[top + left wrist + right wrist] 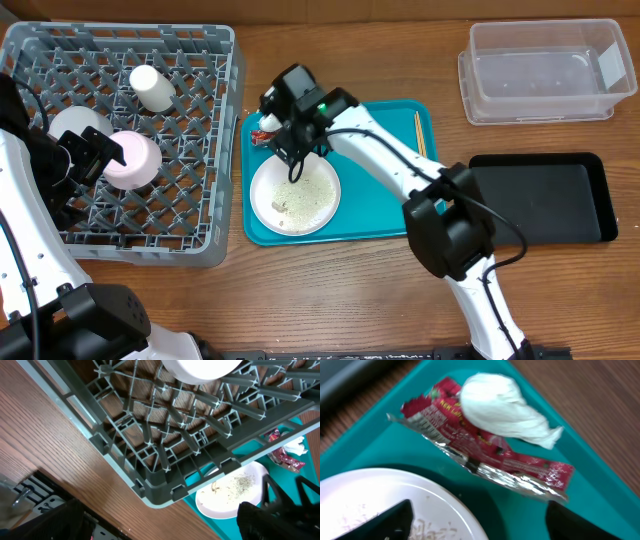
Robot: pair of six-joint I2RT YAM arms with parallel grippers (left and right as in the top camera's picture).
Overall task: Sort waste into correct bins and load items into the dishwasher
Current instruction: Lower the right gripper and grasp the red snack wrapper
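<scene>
The grey dishwasher rack (200, 215) holds a white cup (152, 87), a white bowl (78, 124) and a pale pinkish bowl (135, 160). My left gripper (100, 155) hangs open over the rack's left side, holding nothing. On the teal tray (380, 215) the white plate (295, 195) carries rice-like bits (427, 527). The red-and-white wrapper (485, 455) lies beyond the plate with the paper wad (505, 407) on it. My right gripper (485, 525) is open just short of the wrapper, one finger over the plate rim. Chopsticks (420, 132) lie at the tray's right.
A clear plastic tub (545, 70) stands at the back right, with a shallow black tray (545, 195) in front of it. The rack's near corner (155, 492) overhangs bare wood close to the teal tray.
</scene>
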